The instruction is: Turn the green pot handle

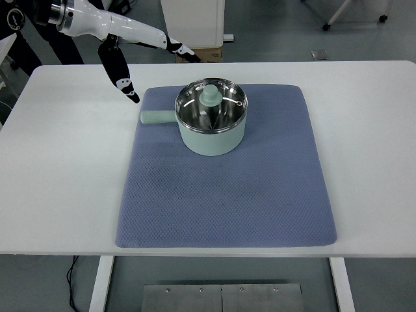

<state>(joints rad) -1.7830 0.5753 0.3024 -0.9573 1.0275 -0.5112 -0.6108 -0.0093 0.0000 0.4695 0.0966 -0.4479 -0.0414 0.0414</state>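
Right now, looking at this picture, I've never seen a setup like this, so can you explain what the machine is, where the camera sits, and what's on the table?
The camera sits high on a humanoid robot, looking down over a white table. The white and black shape at the upper left is the robot's left hand, raised above the table, fingers spread, holding nothing. The right arm is out of view. A blue mat lies on the table, and on it stands a pale green pot with a lid. Its handle points left.
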